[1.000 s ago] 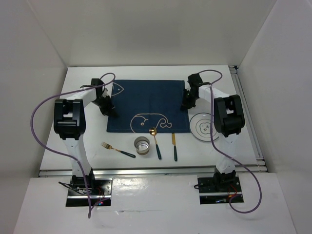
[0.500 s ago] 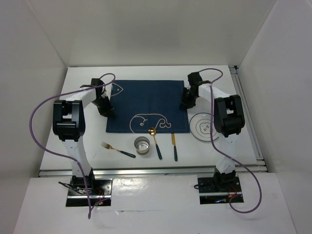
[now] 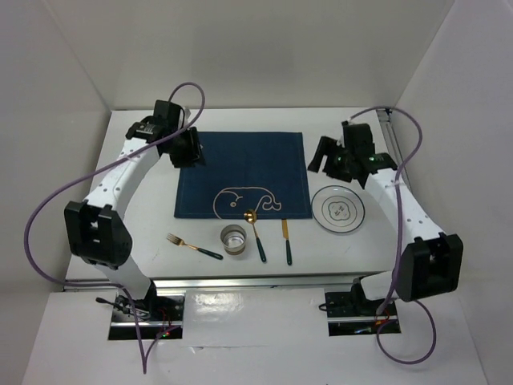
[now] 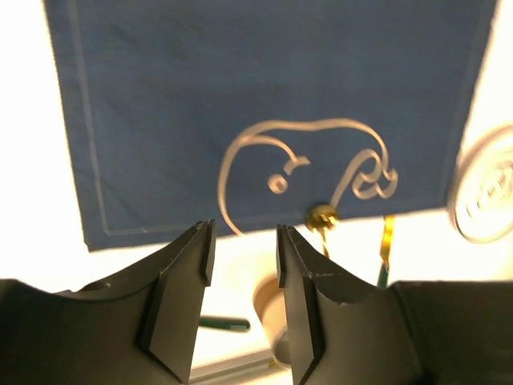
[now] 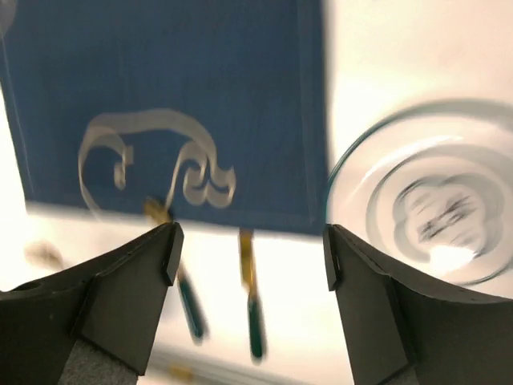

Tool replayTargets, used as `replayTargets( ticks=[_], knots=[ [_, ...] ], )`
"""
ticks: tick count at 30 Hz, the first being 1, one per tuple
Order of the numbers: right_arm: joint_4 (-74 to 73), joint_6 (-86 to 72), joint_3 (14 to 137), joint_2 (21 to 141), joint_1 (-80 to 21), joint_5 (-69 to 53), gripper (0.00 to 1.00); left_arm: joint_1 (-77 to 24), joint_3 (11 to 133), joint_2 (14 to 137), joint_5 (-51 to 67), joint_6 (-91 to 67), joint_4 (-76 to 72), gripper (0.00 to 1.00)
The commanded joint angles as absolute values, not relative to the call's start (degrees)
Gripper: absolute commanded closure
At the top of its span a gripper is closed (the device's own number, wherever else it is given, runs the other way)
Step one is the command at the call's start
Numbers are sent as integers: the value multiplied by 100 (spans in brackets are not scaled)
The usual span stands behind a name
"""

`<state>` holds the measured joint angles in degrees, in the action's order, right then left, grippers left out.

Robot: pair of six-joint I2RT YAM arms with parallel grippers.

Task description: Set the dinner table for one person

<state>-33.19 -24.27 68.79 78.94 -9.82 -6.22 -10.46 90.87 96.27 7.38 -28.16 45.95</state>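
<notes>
The dinner table (image 3: 140,233) is a white tabletop with a dark blue whale placemat (image 3: 240,168) flat in its middle. My left gripper (image 3: 192,151) hovers at the mat's far left corner, open and empty. My right gripper (image 3: 318,160) hovers off the mat's right edge, just beyond the glass plate (image 3: 338,208), wide open and empty. In the left wrist view the gripper (image 4: 244,253) has the mat (image 4: 264,96) and the spoon bowl (image 4: 322,215) beyond its fingers. The right wrist view is blurred; the gripper (image 5: 251,253) frames the knife (image 5: 250,297), with the plate (image 5: 437,204) to the right.
Along the mat's near edge lie a gold fork (image 3: 192,245), a small metal cup (image 3: 233,239), a gold spoon (image 3: 256,233) whose bowl rests on the mat, and a gold knife (image 3: 286,241), the cutlery with green handles. A metal rail (image 3: 248,279) borders the near edge. White walls enclose three sides.
Both grippers have opened and let go of the placemat's side edges. Both arms rose and swung outward, the left toward the far left corner, the right toward the plate.
</notes>
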Motion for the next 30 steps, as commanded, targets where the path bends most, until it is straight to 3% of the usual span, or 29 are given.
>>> replayTargets(
  ticks=[1, 5, 6, 8, 12, 16, 18, 19, 21, 22, 25, 26, 28, 30],
  knots=[
    [-3480, -2276, 6434, 7770, -1814, -1326, 17, -1187, 8790, 9221, 800, -2724, 4913, 49],
    [-3480, -2504, 6573, 7769, -3325, -1302, 11, -1055, 8535, 8615, 616, -2848, 5098, 47],
    [-3533, -2627, 6644, 7961, -3618, -1205, 11, -942, 8430, 8483, 615, -2761, 5098, 37],
    [-3437, -2706, 6706, 8181, -4268, -1021, 10, -862, 8280, 8097, 485, -2760, 4888, 33],
    [-3278, -2760, 7100, 8919, -4982, -633, 10, -660, 8218, 7954, 483, -2760, 5027, 35],
    [-3401, -2865, 7567, 9806, -5317, -106, 17, -598, 8210, 7823, 431, -2637, 5159, 37],
    [-3401, -2865, 7707, 10088, -5370, -53, 23, -484, 8139, 7744, 431, -2637, 5159, 37],
    [-3401, -2865, 7708, 10151, -5370, -53, 34, -483, 8078, 7674, 483, -2585, 5159, 37],
    [-3296, -2865, 7708, 10317, -5370, -53, 44, -431, 8077, 7612, 536, -2584, 5159, 40],
    [-3296, -2865, 7708, 10318, -5370, -105, 56, -431, 8016, 7611, 536, -2532, 5159, 40],
    [-3445, -2813, 7909, 10397, -5423, -105, 77, -317, 8016, 7550, 536, -2531, 5159, 43],
    [-3532, -2813, 8110, 10397, -5423, 34, 92, -316, 8016, 7550, 536, -2479, 5211, 43],
    [-3769, -2812, 8340, 10310, -5423, 193, 100, -316, 8016, 7550, 536, -2426, 5212, 43],
    [-3849, -2760, 8673, 10222, -5292, 342, 100, -264, 7815, 7497, 536, -2426, 5142, 43]
  ],
)
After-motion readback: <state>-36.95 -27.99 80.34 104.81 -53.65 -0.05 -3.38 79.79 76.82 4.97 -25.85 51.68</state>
